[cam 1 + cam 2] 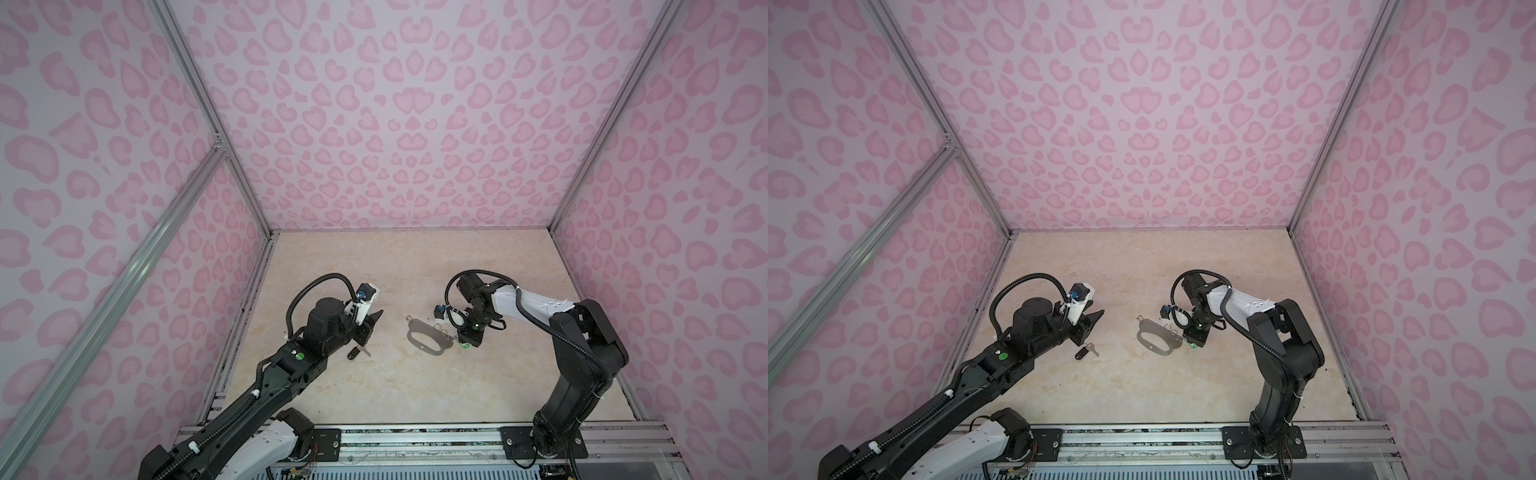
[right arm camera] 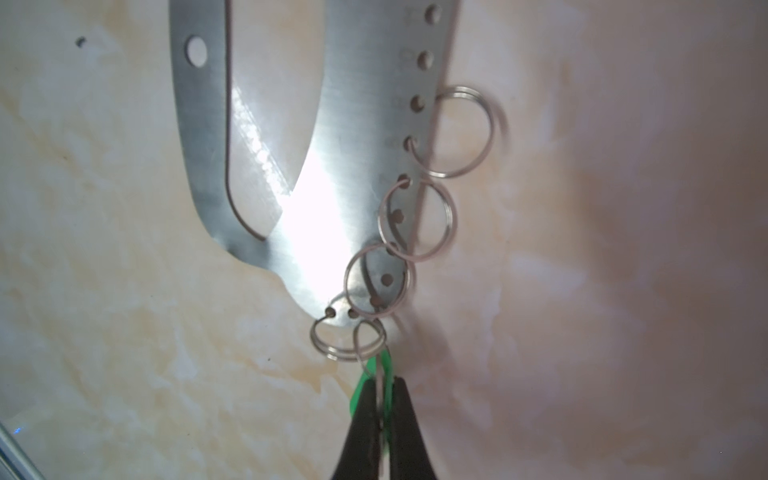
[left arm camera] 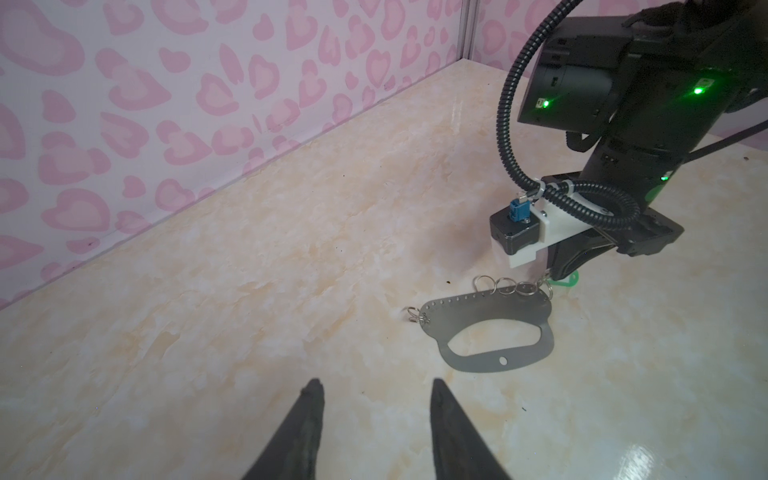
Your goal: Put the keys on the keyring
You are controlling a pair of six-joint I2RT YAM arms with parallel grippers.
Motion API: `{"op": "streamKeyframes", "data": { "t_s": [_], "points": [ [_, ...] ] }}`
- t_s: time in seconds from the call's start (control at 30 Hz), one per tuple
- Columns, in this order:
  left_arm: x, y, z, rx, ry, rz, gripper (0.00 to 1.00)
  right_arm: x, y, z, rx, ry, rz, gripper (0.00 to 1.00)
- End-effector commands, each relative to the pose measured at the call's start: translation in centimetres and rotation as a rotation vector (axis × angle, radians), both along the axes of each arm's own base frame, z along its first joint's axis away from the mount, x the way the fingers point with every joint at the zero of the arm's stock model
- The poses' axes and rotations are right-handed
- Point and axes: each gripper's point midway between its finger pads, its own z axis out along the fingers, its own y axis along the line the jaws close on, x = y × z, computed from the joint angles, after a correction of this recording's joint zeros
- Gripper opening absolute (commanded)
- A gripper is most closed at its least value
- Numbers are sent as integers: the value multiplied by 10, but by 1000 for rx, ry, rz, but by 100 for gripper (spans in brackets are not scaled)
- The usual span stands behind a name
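The keyring (image 1: pixel 428 338) is a flat grey metal plate, half-oval, with a large oval cutout and a row of small holes along its straight edge. It lies flat on the marbled table (image 1: pixel 415 386), right of centre in both top views. Thin wire rings (image 2: pixel 461 131) hang from several of those holes, most of them near the end by the right gripper (image 2: pixel 381 409), and one sits alone at the far end.

The right gripper stands just off that end of the plate. Its black jaws are pinched together on the green-tagged key (image 2: pixel 386 390), clamping the green tag and a strand of wire.

The black-tagged key (image 1: pixel 1082 353) lies on the table well apart from the keyring, just beside the left gripper (image 3: pixel 374 384). That gripper hangs above the table with its jaws parted and nothing between them.

The green-tagged key's metal blade is not visible in any view. In the top views only a sliver of green shows under the right gripper. The small ring at the jaw tips overlaps the plate's end ring, and whether the two are linked cannot be told. Glare whitens the middle of the plate in the right wrist view, and the frame cuts off its far half.
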Motion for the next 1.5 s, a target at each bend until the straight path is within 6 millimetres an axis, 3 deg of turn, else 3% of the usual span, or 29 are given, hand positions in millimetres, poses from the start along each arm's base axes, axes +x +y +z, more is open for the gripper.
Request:
{"op": "streamKeyframes", "data": {
  "t_s": [0.0, 0.2, 0.3, 0.37, 0.47, 0.57, 0.67, 0.8, 1.03, 1.27, 1.47],
  "points": [
    [3, 3, 7, -20, -22, 27, 45, -5, -16, -8, -83, 10, 11, 0],
    [4, 11, 8, -36, -16, 63, 48, 6, -20, 8, -76, -79, -17, 13],
    [6, 18, 11, -51, -11, 104, 57, 13, -22, 24, -58, -154, -37, 20],
    [8, 27, 12, -74, 4, 166, 70, 20, -23, 41, -28, -219, -63, 22],
    [8, 34, 9, -95, 46, 211, 74, 30, -19, 73, 51, -351, -92, 25],
    [10, 37, 7, -108, 95, 252, 75, 42, -5, 106, 164, -453, -166, 27],
    [14, 38, 9, -103, 142, 274, 76, 42, 26, 124, 256, -503, -206, 27],
    [22, 38, 14, -131, 202, 302, 76, 32, 81, 113, 346, -498, -224, 27],
    [31, 33, 14, -164, 229, 275, 72, 27, 132, 71, 278, -367, -204, 25],
    [42, 32, -3, -156, 281, 261, 70, 32, 155, 42, 215, -263, -146, 24],
    [50, 34, -18, -137, 322, 264, 73, 39, 161, 24, 178, -219, -151, 24]
  ]
}}
